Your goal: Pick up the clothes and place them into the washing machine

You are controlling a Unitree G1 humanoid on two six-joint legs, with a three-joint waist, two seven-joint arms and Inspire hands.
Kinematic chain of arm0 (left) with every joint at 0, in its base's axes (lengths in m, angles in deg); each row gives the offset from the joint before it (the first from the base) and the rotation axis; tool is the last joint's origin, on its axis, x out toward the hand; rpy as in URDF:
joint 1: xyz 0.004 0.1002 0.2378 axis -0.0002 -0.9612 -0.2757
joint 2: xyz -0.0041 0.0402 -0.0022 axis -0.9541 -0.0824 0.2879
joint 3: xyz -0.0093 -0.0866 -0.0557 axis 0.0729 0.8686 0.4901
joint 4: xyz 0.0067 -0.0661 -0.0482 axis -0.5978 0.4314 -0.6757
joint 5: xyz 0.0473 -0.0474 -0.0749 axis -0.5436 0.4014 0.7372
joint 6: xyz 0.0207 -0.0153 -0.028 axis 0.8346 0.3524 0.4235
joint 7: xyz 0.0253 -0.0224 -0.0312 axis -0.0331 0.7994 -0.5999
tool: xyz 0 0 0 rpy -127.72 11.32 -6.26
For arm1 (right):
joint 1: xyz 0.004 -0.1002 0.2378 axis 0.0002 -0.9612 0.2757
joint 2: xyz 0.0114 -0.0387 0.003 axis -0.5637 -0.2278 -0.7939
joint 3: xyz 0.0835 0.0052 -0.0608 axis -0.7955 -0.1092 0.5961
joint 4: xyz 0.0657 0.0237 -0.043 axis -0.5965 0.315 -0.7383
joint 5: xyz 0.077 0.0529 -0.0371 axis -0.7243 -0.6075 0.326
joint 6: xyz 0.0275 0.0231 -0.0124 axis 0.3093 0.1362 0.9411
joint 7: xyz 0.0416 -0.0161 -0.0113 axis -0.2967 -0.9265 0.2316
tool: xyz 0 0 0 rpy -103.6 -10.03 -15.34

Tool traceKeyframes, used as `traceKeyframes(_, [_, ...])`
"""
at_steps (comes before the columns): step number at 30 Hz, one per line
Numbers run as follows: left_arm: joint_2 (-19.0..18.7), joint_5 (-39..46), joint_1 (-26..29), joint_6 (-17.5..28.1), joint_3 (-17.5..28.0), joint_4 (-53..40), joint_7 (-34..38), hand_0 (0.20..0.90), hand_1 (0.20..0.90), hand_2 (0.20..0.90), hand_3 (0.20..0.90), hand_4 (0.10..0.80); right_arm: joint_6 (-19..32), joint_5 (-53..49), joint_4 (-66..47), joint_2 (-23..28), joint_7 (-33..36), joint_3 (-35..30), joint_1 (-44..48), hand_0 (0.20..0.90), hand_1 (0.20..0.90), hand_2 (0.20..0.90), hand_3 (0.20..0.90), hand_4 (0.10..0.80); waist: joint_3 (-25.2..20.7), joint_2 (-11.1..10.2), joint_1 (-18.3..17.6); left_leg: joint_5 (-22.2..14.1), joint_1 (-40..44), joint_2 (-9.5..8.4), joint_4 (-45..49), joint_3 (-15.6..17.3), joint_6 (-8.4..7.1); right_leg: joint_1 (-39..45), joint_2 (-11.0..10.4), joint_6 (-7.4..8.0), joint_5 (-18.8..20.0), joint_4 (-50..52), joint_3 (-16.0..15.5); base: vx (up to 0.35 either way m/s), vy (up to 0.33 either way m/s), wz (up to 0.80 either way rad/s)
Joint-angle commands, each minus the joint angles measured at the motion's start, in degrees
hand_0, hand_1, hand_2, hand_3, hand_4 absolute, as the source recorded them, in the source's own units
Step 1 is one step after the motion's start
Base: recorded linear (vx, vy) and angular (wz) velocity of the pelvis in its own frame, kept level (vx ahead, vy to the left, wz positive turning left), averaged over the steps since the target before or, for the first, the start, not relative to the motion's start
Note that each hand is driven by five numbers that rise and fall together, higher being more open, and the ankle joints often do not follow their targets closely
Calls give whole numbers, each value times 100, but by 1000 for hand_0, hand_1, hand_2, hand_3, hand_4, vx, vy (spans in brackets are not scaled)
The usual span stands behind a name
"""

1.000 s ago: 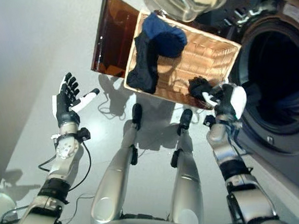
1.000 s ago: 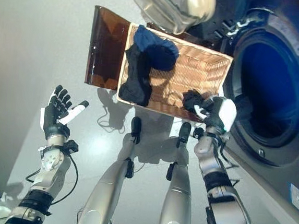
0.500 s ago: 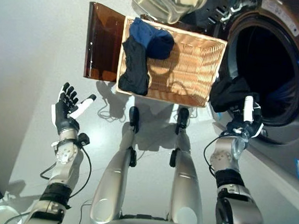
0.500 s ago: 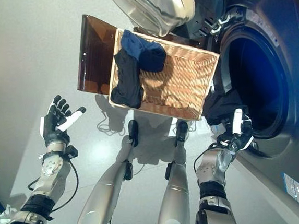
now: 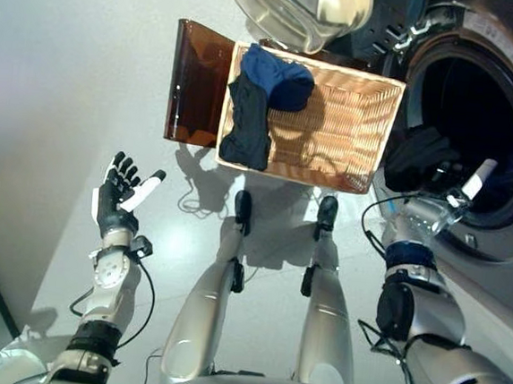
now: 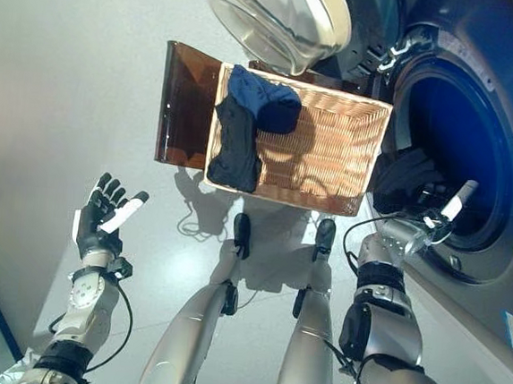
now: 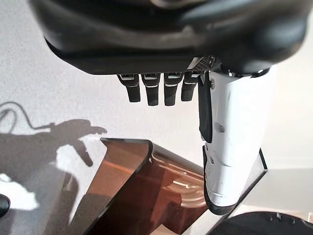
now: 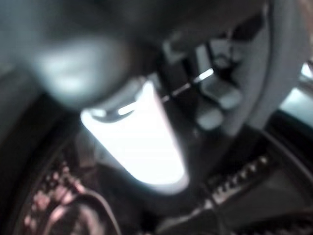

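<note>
Washing machine: the grey front-loading washing machine (image 5: 500, 132) stands door open, drum dark.
Basket: a rectangular wicker basket (image 5: 353, 120) holds a blue garment (image 5: 280, 73) and a black one (image 5: 247, 124) lying lengthwise.
Black clothing bundle (image 5: 419, 157): at the drum's mouth.
Right hand (image 5: 444, 204): against the bundle; grip cannot be told.
Left hand (image 5: 117, 193): raised, fingers spread, empty.

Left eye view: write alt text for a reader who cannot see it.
The right hand is against a black garment at the washing machine's open mouth. A wicker basket beside it holds blue clothes and dark clothes; the left hand hangs open, empty.
</note>
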Motion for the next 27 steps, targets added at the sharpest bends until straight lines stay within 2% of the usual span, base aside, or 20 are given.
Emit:
traceKeyframes(1, [-286, 74, -284, 231, 21, 160, 64, 900, 900, 900, 900, 800, 747, 295, -107, 1296, 132, 315, 347, 200, 200, 200, 200, 300, -819, 54, 76, -599, 97, 8, 214, -53, -532, 279, 132, -191, -425, 20, -183, 0, 0, 0])
traceKeyframes(6, [-330, 71, -380, 135, 3, 178, 157, 900, 900, 900, 900, 800, 1179, 325, -147, 1676, 872, 114, 722, 200, 200, 200, 200, 300, -919, 130, 94, -534, 162, 15, 70, -66, -562, 301, 160, -190, -439, -6, -189, 12, -3, 1])
traceKeyframes(10, [-369, 117, -498, 105, 86, 167, 164, 900, 900, 900, 900, 800, 1258, 513, -203, 2004, 1238, 67, 867, 200, 200, 200, 200, 300, -976, 179, 105, -477, 213, 8, -61, -100, -586, 327, 176, -182, -443, -42, -200, 14, -2, 2])
traceKeyframes(19, [-430, 216, -690, 120, 136, 114, 140, 900, 900, 900, 900, 800, 1269, 960, -304, 2769, 1673, 179, 1020, 200, 200, 200, 200, 300, -1069, 168, 46, -484, 295, 34, -123, -101, -601, 358, 207, -189, -479, -15, -208, 5, -2, -1])
traceKeyframes(24, [-455, 204, -648, 141, 111, 118, 156, 900, 900, 900, 900, 800, 1082, 1114, -82, 2807, 1756, 322, 1029, 216, 216, 216, 216, 312, -1034, 154, 34, -494, 294, 54, -103, -77, -587, 316, 216, -199, -482, 31, -171, -9, -13, -5])
traceKeyframes(25, [-453, 202, -646, 154, 108, 107, 145, 900, 900, 900, 900, 800, 1012, 1137, -77, 2795, 1735, 388, 1074, 546, 546, 546, 546, 547, -1024, 161, 33, -493, 291, 57, -102, -68, -582, 308, 219, -198, -480, 33, -155, -16, 0, -3])
traceKeyframes(26, [-467, 193, -640, 170, 90, 80, 117, 900, 900, 900, 900, 800, 886, 1222, -25, 2800, 1699, 444, 1069, 702, 702, 702, 702, 659, -1012, 163, 32, -490, 285, 60, -97, -59, -580, 304, 220, -200, -482, 35, -150, 0, 0, 0])
traceKeyframes(27, [-474, 188, -646, 180, 88, 70, 103, 900, 900, 900, 900, 800, 772, 1290, 83, 2834, 1698, 496, 1089, 900, 900, 900, 900, 800, -1006, 167, 37, -489, 284, 58, -91, -54, -578, 303, 221, -202, -481, 37, -144, 0, 0, 0])
